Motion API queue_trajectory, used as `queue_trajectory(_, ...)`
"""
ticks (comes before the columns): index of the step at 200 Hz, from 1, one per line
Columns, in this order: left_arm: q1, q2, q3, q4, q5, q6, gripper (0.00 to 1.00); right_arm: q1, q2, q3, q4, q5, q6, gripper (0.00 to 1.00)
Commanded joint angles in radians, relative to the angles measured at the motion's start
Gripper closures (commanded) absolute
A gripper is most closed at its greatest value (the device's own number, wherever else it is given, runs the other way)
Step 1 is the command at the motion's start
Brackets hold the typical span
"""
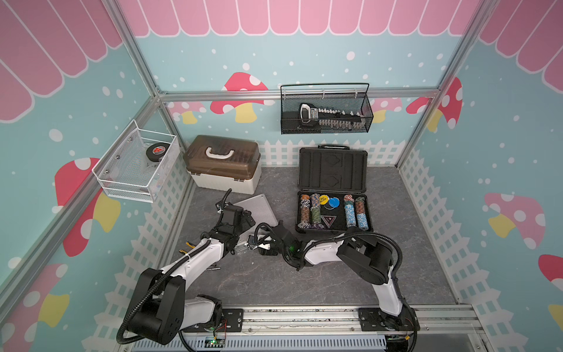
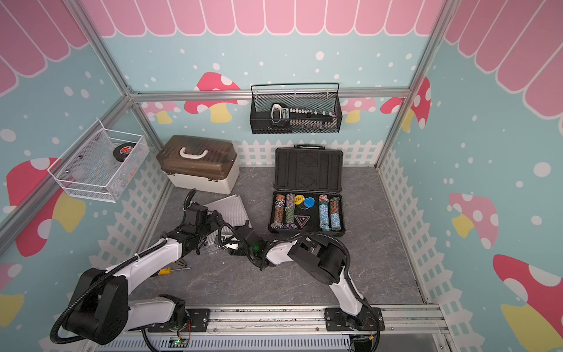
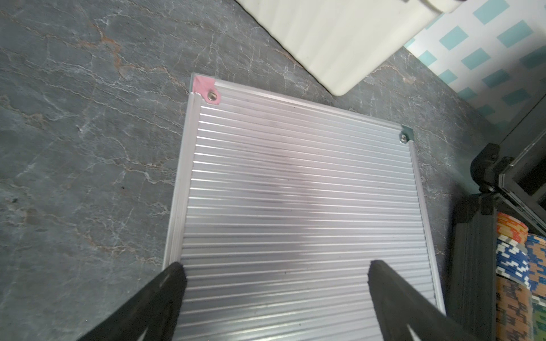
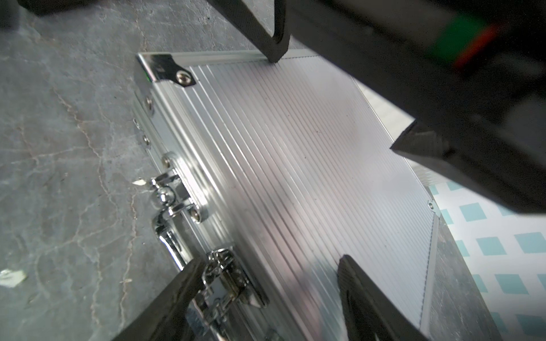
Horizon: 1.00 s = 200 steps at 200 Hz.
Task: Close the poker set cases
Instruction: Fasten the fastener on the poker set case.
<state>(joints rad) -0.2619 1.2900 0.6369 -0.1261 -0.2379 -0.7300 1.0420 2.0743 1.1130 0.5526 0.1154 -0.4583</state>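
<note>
Beneath our left gripper (image 3: pixel 276 265) we see the small case (image 3: pixel 295 192): silver, ribbed in fine parallel lines, with a pink patch (image 3: pixel 204 85) on a far corner. Off to that gripper's right, the larger case (image 1: pixel 332 170) is black-grey, its chips (image 1: pixel 349 213) edged in orange, green, light blue and white, beside a yellow disc (image 1: pixel 323 199) and a blue disc (image 1: pixel 334 201). By our right gripper (image 4: pixel 271 261) the latch (image 4: pixel 227 280) gleams chrome. The tabletop (image 1: pixel 259 283) around both is grey marble with pale and rusty veins. Ahead, the box (image 1: pixel 225 181) is cream under a brown translucent lid (image 1: pixel 219 164).
</note>
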Motion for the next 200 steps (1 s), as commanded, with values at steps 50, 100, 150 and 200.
queue_trajectory(50,0.013,0.014,-0.028,-0.045,0.0,-0.029,0.02,-0.011,0.035,0.019,-0.146,0.027,-0.056,0.46)
queue_trajectory(100,0.016,0.019,-0.028,-0.033,0.006,-0.026,0.02,-0.012,0.043,0.055,-0.236,-0.028,-0.08,0.57)
queue_trajectory(150,0.022,0.025,-0.034,-0.018,0.009,-0.024,0.02,-0.013,0.065,0.104,-0.343,-0.092,-0.094,0.64)
queue_trajectory(200,0.026,0.032,-0.036,-0.004,0.02,-0.024,0.02,-0.017,0.092,0.161,-0.454,-0.182,-0.105,0.72)
